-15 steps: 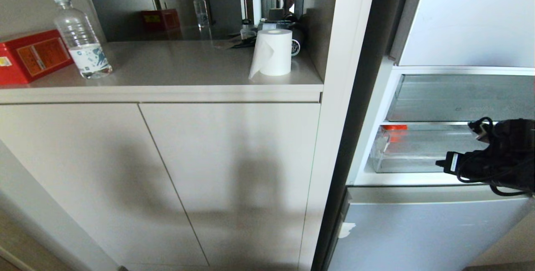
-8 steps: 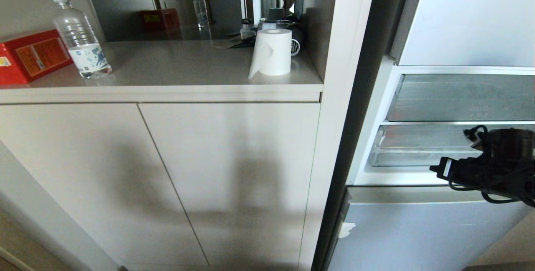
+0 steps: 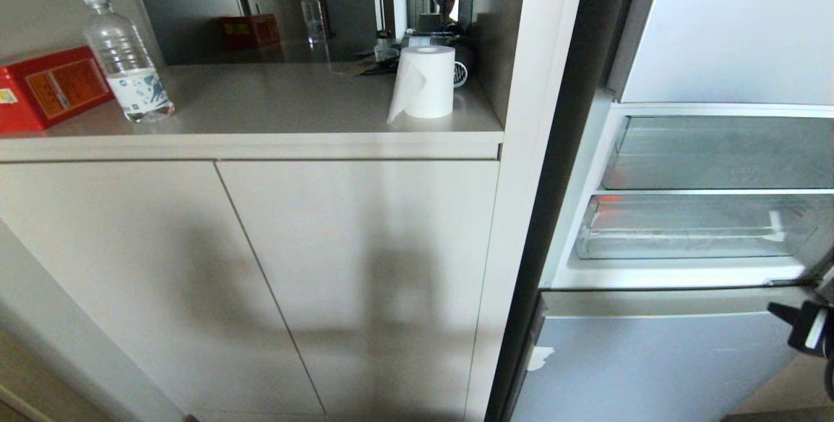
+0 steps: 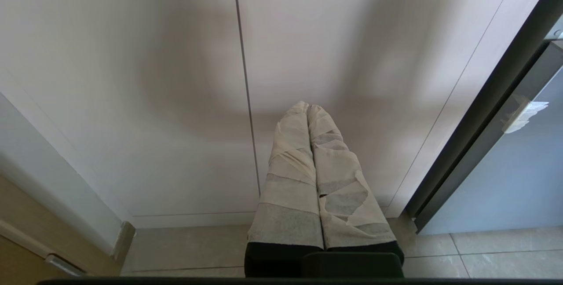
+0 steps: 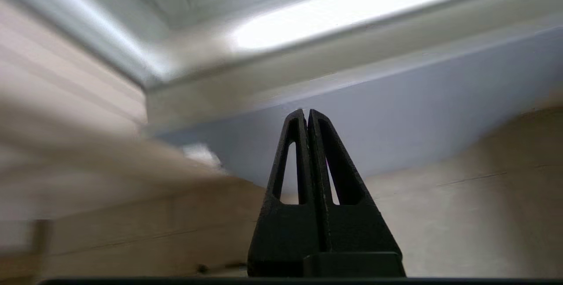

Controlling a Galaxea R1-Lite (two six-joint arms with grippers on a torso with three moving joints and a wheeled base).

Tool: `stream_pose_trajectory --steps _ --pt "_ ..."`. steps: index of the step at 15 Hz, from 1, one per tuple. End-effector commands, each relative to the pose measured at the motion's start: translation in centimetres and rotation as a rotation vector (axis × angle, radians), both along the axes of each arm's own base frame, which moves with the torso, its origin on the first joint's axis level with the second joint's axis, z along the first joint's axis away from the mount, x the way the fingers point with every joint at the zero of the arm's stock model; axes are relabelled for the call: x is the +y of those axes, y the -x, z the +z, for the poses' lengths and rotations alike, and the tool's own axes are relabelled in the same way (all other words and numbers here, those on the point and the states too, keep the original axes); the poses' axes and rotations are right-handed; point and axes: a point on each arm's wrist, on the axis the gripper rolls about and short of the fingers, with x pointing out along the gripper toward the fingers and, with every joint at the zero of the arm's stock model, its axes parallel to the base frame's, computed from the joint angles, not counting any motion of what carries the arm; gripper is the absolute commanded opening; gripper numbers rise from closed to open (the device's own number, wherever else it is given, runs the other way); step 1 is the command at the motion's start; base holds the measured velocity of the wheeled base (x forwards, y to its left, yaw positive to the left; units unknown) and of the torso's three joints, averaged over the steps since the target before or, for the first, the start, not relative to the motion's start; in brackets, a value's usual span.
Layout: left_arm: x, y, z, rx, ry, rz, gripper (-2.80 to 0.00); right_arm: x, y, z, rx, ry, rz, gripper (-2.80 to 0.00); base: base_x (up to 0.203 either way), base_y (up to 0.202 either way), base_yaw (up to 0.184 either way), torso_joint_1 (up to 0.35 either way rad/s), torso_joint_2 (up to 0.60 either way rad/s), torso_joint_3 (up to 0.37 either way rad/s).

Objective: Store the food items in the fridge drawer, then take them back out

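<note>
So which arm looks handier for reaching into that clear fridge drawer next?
Probably the right. The right gripper, shut and empty, is beside the fridge's lower front, just below the fridge drawer. The left gripper, also shut, points at the cabinet doors, farther off.

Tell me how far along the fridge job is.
The fridge drawer sits pushed in, with a red glow at its left end, possibly a stored fruit. Right gripper is shut, empty, low by the bottom fridge front. Left gripper is parked. Taking the food out seems left.
</note>
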Motion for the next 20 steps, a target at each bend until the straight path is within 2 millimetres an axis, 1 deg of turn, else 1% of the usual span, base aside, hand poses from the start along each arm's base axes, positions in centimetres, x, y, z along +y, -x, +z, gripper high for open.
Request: stream_pose_trajectory --steps 1,3,5,8,10,12,14,17,20 --pt "0.0 0.0 0.0 0.000 0.000 0.000 -2.80 1.6 4.6 0.1 -0.090 0.088 -0.017 -2.80 0.000 0.000 0.000 0.000 0.00 0.000" --pt "0.0 0.0 0.0 0.000 0.000 0.000 -2.80 2.4 6.9 -0.3 -0.132 0.147 -0.042 -2.80 0.000 0.000 0.000 0.000 0.00 0.000" --pt "0.0 0.0 0.0 0.000 0.000 0.000 -2.80 3.3 8.9 -0.3 -0.215 0.198 -0.051 -2.80 0.000 0.000 0.000 0.000 0.00 0.000" --pt "0.0 0.0 0.0 0.000 0.000 0.000 -2.80 5.0 11.8 -0.6 -0.344 0.242 0.029 -2.80 0.000 0.000 0.000 0.000 0.00 0.000" --pt "0.0 0.0 0.0 0.000 0.000 0.000 -2.80 5.5 14.1 -1.4 -0.409 0.298 0.079 -2.80 0.000 0.000 0.000 0.000 0.00 0.000" --pt "0.0 0.0 0.0 0.000 0.000 0.000 -2.80 5.5 15.9 -3.2 -0.374 0.381 0.095 -2.80 0.000 0.000 0.000 0.000 0.00 0.000" --pt "0.0 0.0 0.0 0.000 0.000 0.000 -2.80 5.4 17.0 -4.2 -0.380 0.430 0.085 -2.80 0.000 0.000 0.000 0.000 0.00 0.000" --pt "0.0 0.0 0.0 0.000 0.000 0.000 -2.80 5.6 18.4 -5.3 -0.461 0.436 0.134 -2.80 0.000 0.000 0.000 0.000 0.00 0.000" --pt "0.0 0.0 0.0 0.000 0.000 0.000 -2.80 5.7 18.3 -5.5 -0.461 0.391 0.147 -2.80 0.000 0.000 0.000 0.000 0.00 0.000"
